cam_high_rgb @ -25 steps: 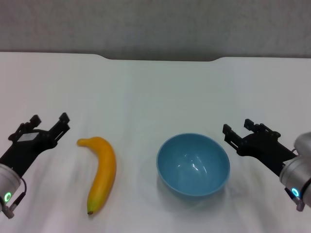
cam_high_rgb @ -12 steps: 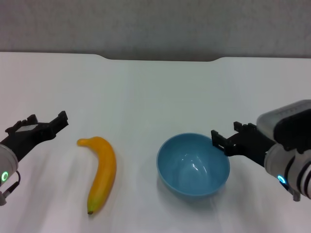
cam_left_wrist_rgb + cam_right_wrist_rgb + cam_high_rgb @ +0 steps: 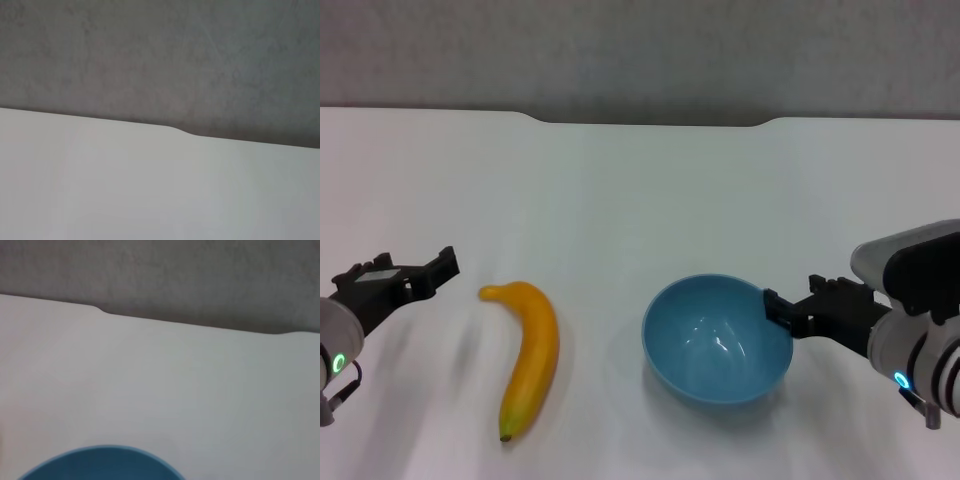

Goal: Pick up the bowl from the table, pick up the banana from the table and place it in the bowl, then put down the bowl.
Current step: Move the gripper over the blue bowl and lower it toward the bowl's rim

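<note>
On the table (image 3: 640, 190), head view: bowl (image 3: 717, 338) sits upright, right of centre, w/ the banana (image 3: 527, 355) lying flat well to its left, dark tip toward the near edge, stem end pointing at the left arm. Right gripper (image 3: 788, 308) is at the bowl's right rim; its leading finger (image 3: 775, 304) looks to be at or over the rim edge, but contact can't be confirmed. Fingers are apart, part open. Nothing is clamped that I can see; bowl rests on the table. Left gripper (image 3: 425, 272) hovers at the left edge, fingertips aimed toward the banana's stem end, which lies just ahead of them w/ a clear gap between. Its fingers are wide apart, open. The far table edge has a shallow notch (image 3: 650, 122), w/ a grey wall (image 3: 640, 50) behind.

Left wrist view: only bare table (image 3: 150, 190), its far edge w/ one corner of the notch (image 3: 182, 131), and the grey wall (image 3: 160, 60). No fingers, no banana in shot.

Right wrist view: bowl's rim (image 3: 102, 462) fills the near edge of the shot as a blue arc, so the bowl is directly ahead of and below this arm's fingers, which aren't in shot. Beyond it: table (image 3: 160, 380), notch (image 3: 195, 322), wall (image 3: 160, 275).
</note>
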Robot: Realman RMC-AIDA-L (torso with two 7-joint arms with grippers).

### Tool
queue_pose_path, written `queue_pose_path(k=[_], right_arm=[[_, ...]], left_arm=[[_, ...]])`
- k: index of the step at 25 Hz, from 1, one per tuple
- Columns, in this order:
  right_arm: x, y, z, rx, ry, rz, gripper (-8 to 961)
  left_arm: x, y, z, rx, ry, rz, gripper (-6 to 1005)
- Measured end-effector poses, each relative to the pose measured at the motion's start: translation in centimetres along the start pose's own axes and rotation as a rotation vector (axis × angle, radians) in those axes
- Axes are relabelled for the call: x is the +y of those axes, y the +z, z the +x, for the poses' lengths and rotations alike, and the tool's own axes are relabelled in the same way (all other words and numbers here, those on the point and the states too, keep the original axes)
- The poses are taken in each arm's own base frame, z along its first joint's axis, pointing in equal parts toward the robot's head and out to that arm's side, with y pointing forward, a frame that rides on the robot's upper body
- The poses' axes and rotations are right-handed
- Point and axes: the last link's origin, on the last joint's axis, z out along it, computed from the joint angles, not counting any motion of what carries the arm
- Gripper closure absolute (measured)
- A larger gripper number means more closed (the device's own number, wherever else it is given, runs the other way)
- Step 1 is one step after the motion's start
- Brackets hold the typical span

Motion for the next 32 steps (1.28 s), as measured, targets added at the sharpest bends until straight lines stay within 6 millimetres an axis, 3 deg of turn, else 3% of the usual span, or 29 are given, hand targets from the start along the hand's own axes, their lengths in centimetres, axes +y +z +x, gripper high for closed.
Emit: queue_pose_path(k=[32], right_arm=[[0.9,1.4,2.5,0.070,0.004,-0.030,313]], left_arm=[[0.0,0.1,-0.1,0.001,0.004,-0.002,134]])
